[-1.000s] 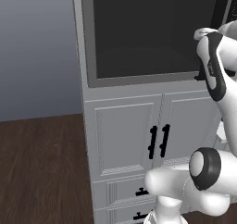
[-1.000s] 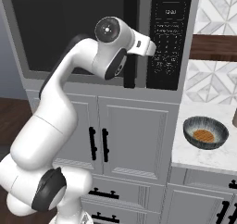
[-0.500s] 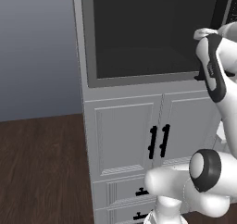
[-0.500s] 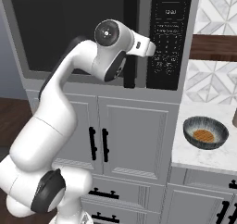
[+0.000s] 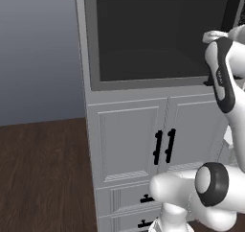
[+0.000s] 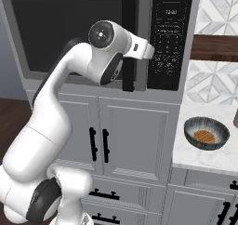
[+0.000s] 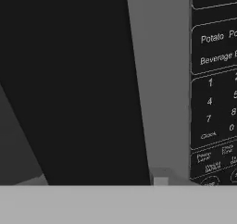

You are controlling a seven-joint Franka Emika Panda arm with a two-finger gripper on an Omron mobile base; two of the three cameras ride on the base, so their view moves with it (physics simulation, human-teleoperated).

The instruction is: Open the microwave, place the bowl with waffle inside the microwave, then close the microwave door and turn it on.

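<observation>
The end effector (image 6: 126,61) lay at the black bar handle (image 6: 128,38) of the slightly open microwave door (image 6: 69,33); how far its fingers stood apart could not be told. The microwave's control panel (image 7: 214,98) stood just to its right. The bowl (image 6: 206,133), holding a waffle (image 6: 204,136), rested on the counter (image 6: 195,154) lower right, well apart.
</observation>
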